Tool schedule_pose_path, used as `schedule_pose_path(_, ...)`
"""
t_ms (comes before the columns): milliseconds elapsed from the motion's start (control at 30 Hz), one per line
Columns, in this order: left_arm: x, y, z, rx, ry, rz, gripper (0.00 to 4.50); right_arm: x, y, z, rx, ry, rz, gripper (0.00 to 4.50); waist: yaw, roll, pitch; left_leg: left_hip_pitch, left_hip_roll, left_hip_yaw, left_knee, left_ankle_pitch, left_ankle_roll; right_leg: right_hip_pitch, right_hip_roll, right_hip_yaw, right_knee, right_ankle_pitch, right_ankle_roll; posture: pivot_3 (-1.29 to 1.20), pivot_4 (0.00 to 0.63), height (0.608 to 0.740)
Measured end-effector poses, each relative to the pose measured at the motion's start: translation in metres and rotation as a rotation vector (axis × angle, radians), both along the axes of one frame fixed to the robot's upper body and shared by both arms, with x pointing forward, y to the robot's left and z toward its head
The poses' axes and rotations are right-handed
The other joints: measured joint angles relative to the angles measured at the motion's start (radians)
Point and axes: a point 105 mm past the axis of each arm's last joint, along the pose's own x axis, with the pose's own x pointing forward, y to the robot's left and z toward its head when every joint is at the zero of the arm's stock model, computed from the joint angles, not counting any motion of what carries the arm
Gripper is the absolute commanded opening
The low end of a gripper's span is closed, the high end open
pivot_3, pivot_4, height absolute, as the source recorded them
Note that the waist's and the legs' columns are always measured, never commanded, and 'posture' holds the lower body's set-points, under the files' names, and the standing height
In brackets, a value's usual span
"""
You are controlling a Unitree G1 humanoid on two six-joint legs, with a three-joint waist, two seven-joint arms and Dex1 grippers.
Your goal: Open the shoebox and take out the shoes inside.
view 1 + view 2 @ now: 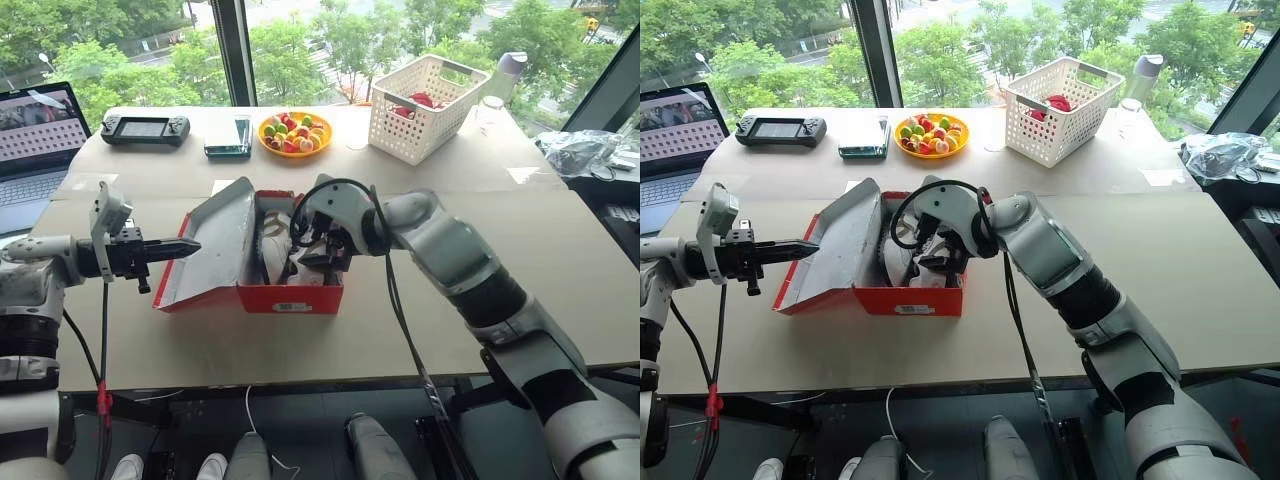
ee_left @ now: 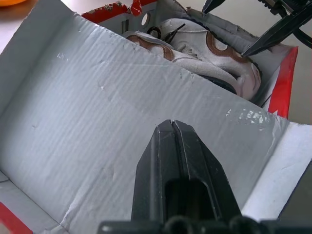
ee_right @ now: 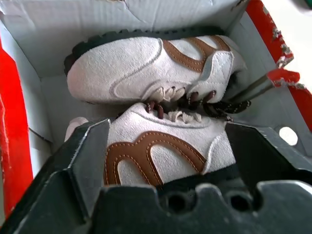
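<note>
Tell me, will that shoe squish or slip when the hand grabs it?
Probably it squishes a little: the near shoe looks like soft suede with padded sides. It likely won't slip, since that fuzzy surface should grip the open right hand around it. Its laces look loose, so they may dangle or snag the other shoe.

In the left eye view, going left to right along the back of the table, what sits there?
Laptop → black handheld console → small dark box → orange fruit plate → white lattice basket.

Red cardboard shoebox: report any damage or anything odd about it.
The red cardboard shoebox has a torn, frayed rim at one corner, with a loose red flap sticking inward beside the grey-white suede sneakers. Otherwise nothing stands out.
</note>
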Motion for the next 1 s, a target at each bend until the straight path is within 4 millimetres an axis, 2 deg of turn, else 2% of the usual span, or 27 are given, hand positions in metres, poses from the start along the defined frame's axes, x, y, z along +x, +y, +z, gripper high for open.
schedule_pose_path(133, -0.001, -0.002, -0.004, -0.005, 0.008, -0.004, 0.0, -0.003, 0.005, 0.02, 0.03, -0.029, -0.012, 4.49, -0.001, 0.0, 0.0, 0.001, 0.0, 0.0, 0.001, 0.001, 0.001, 0.0, 0.0, 0.0, 0.001, -0.001, 0.002, 0.0, 0.15, 0.74)
schedule_pose_path(267, 0.0, -0.007, -0.003, 0.0, -0.008, -0.012, 0.0, 0.012, 0.018, 0.046, 0.25, 0.038, -0.154, 4.49, -0.002, 0.0, 0.0, 0.002, 0.0, -0.001, 0.0, 0.003, 0.003, 0.001, 0.0, 0.0, 0.002, 0.002, 0.001, 0.0, 0.15, 0.74)
schedule_pose_path(467, -0.001, -0.015, -0.01, -0.004, -0.005, -0.024, 0.0, 0.032, 0.023, 0.054, 0.455, 0.227, -0.387, 4.49, 0.001, 0.0, 0.0, 0.001, 0.0, -0.001, 0.0, 0.004, 0.003, 0.001, 0.0, 0.0, 0.002, 0.005, -0.003, 0.0, 0.15, 0.74)
schedule_pose_path(600, -0.002, -0.017, -0.011, -0.001, -0.005, -0.026, 0.0, 0.038, 0.017, 0.041, 0.432, 0.24, -0.451, 4.49, 0.001, 0.0, 0.0, 0.0, 0.0, -0.001, 0.0, 0.004, 0.003, 0.001, 0.0, 0.0, 0.001, 0.005, -0.003, 0.0, 0.15, 0.74)
schedule_pose_path(800, -0.003, -0.021, -0.015, -0.001, -0.001, -0.029, 0.0, 0.041, 0.006, -0.008, 0.28, 0.232, -0.509, 4.49, -0.004, 0.0, 0.0, 0.0, 0.0, -0.001, 0.0, 0.004, 0.003, 0.001, 0.0, 0.0, 0.001, 0.005, -0.003, 0.0, 0.15, 0.74)
schedule_pose_path(1000, -0.004, -0.018, -0.018, -0.009, 0.006, -0.002, 0.0, 0.043, 0.0, -0.011, 0.258, 0.194, -0.51, 4.49, -0.004, 0.0, 0.0, 0.001, 0.0, -0.001, 0.0, 0.004, 0.004, 0.001, 0.0, 0.0, 0.001, 0.005, -0.001, 0.0, 0.15, 0.74)
